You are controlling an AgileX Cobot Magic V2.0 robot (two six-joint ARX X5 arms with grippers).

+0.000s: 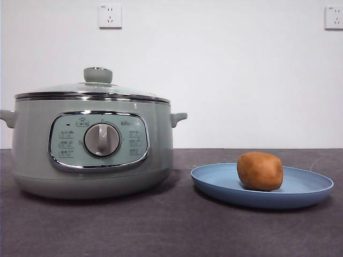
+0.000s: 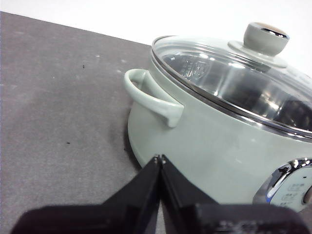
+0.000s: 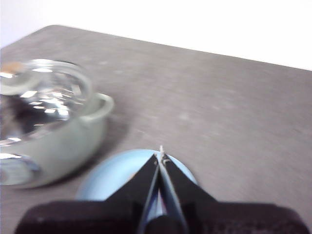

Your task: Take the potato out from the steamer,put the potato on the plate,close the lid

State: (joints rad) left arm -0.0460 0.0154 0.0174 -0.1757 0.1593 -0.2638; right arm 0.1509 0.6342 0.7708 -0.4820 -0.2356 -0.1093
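Nearest you lies the dark grey table [image 1: 161, 230], a matte, faintly mottled surface running across the whole front view. On it to the left stands the steamer [image 1: 91, 150], a big round sage-green pot with smooth glossy walls, a chrome-rimmed control panel, a central dial [image 1: 102, 140] and a small curved handle [image 1: 178, 117] on each side. The lid [image 1: 91, 92] sits closed on the steamer, its low glass dome edged in chrome and topped by a rounded green knob [image 1: 98, 75]. To the right, just beside the pot but not touching it, you have the plate [image 1: 300, 201], shallow, wide and matte light blue, and the potato [image 1: 260, 171] rests on it, a rounded orange-brown lump with dull skin. Behind everything is a plain white wall with two sockets [image 1: 110, 16] high up. Nothing stands between pot and plate. Your left gripper [image 2: 159, 157] hangs beside the steamer's side handle with its black jaws pressed together, holding nothing. Your right gripper [image 3: 160, 155] is moving on your side of the plate, jaws likewise pressed together and empty; that view is blurred.
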